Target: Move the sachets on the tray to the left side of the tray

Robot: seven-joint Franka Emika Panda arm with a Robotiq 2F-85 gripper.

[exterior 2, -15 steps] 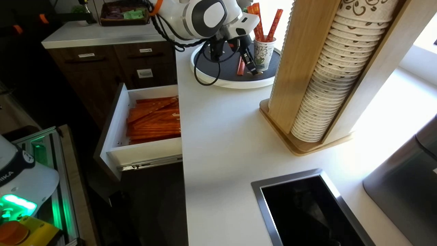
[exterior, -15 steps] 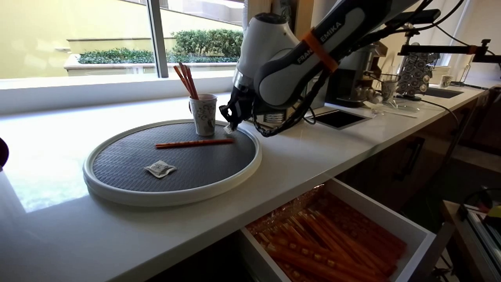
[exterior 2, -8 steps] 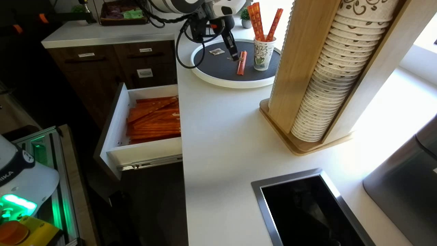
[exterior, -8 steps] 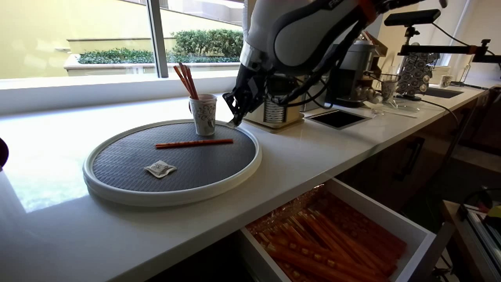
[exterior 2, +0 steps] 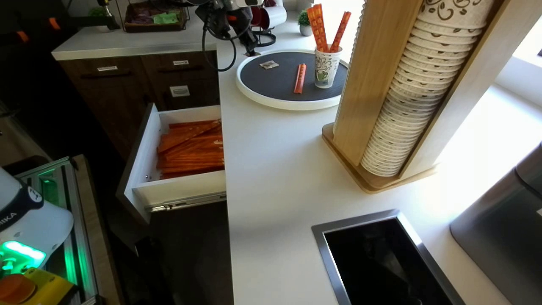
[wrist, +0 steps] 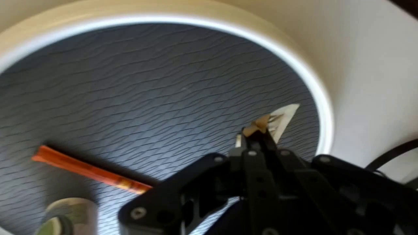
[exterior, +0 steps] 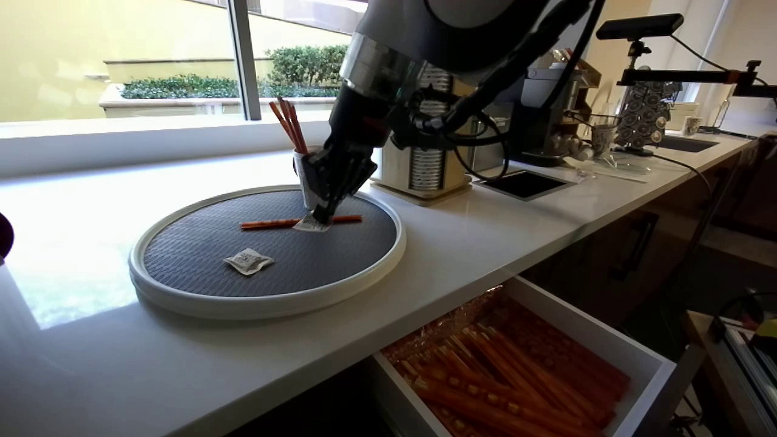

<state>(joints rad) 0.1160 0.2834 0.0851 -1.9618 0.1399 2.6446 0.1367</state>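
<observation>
The round tray (exterior: pixel 267 305) has a dark grey face and a white rim; it shows in both exterior views (exterior 2: pixel 292 105) and the wrist view (wrist: pixel 321 114). One sachet (exterior: pixel 249 261) lies flat on it, also visible in an exterior view (exterior 2: pixel 269 64). My gripper (exterior: pixel 323 217) is shut on another sachet (exterior: pixel 308 224), held above the tray. In an exterior view the gripper (exterior 2: pixel 253 54) appears at the tray's back left rim. In the wrist view, tan crumpled paper (wrist: pixel 256 126) sticks out between the fingertips; I cannot tell which sachet the whitish corner beside it belongs to.
A paper cup (exterior 2: pixel 327 70) with red sticks stands on the tray. A red stick (exterior 2: pixel 300 79) lies between the cup and the flat sachet. An open drawer (exterior 2: pixel 180 192) holds red sticks. A wooden cup holder (exterior 2: pixel 364 101) and a dark rectangular tray (exterior 2: pixel 360 218) are on the counter.
My gripper, holding the sachet, has lifted from beside the cup and crossed over the red stick toward the flat sachet's side of the tray. The flat sachet, cup and stick stayed put.
</observation>
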